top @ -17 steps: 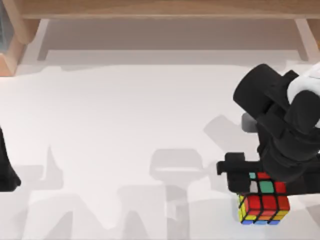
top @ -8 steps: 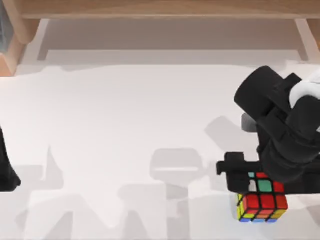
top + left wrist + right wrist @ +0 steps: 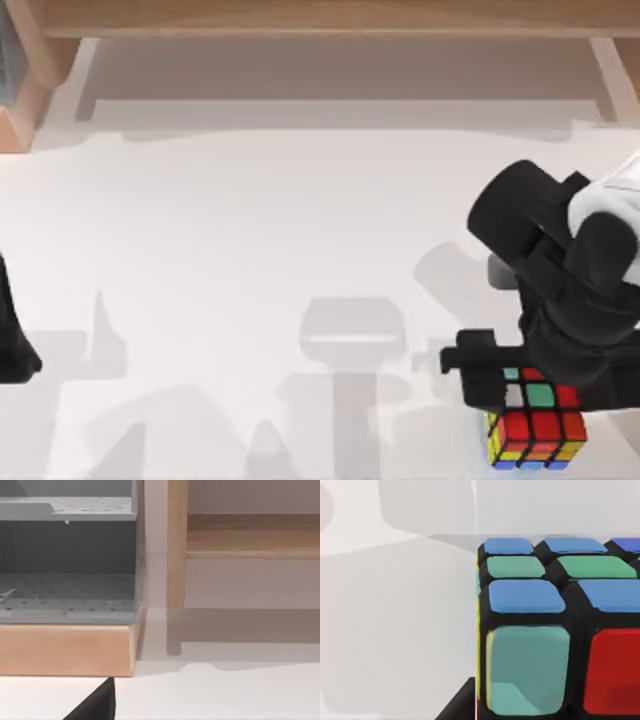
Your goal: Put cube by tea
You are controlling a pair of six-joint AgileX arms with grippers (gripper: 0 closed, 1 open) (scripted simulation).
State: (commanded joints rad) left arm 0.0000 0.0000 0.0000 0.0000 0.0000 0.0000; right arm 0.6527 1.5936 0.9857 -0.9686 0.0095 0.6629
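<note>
The cube (image 3: 537,428), black-framed with red, green, yellow and white stickers, is at the table's front right, partly under my right arm. My right gripper (image 3: 530,388) comes down onto it from above and is shut on it; the wrist covers the fingers. In the right wrist view the cube (image 3: 555,630) is very close, showing blue, green and red stickers. My left arm (image 3: 12,335) is parked at the table's left edge. The tea is out of view.
A wooden shelf frame (image 3: 320,20) runs along the back of the table. At the back left stands a wooden-based unit (image 3: 65,647) with grey perforated trays (image 3: 65,595), beside a wooden post (image 3: 176,545). The white tabletop (image 3: 250,250) stretches between the arms.
The right gripper and the cube have shifted together toward the table's front edge and slightly right. The left arm has not moved.
</note>
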